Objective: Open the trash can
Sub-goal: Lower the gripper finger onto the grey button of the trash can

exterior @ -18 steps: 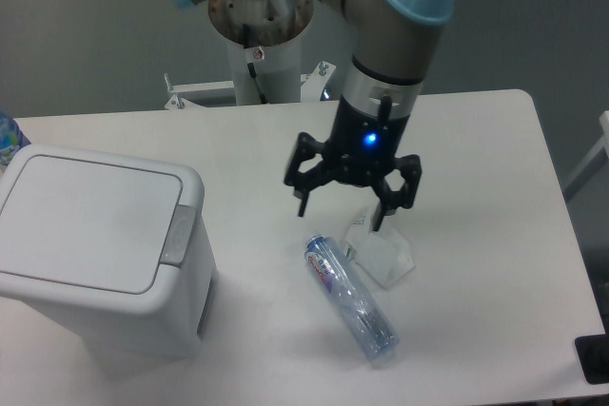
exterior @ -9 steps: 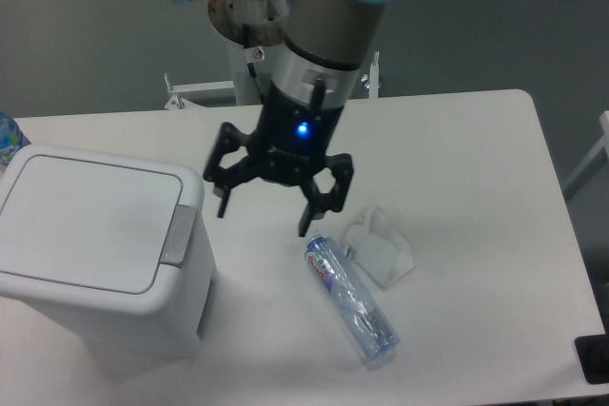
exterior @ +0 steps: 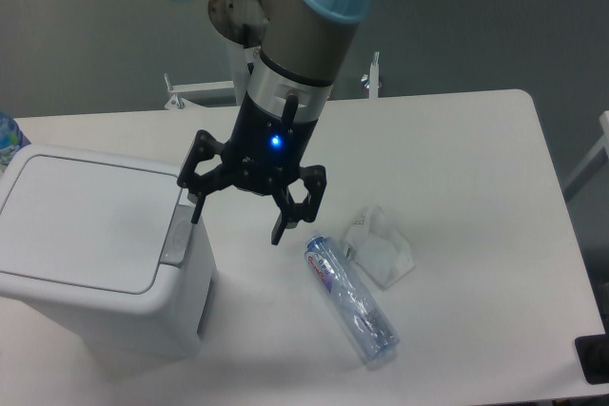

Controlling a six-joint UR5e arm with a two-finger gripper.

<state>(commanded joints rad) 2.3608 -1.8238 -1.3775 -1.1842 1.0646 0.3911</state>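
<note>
The large white boxy plastic trash can (exterior: 95, 254) with rounded corners stands on the white table (exterior: 476, 159) at about 8 o'clock in the view, and its flat lid is closed. The grey push-button tab (exterior: 178, 231) sits on the right edge of the lid. The black two-finger gripper (exterior: 238, 221) hangs at the right side of the can, at 3 o'clock from the tab, with fingers spread apart and holding nothing. One fingertip (exterior: 196, 211) is just beside the tab; if it touches, I cannot tell. A clear plastic bottle (exterior: 350, 301) lies at 4 o'clock from the gripper, near a small transparent plastic piece (exterior: 383, 249).
</note>
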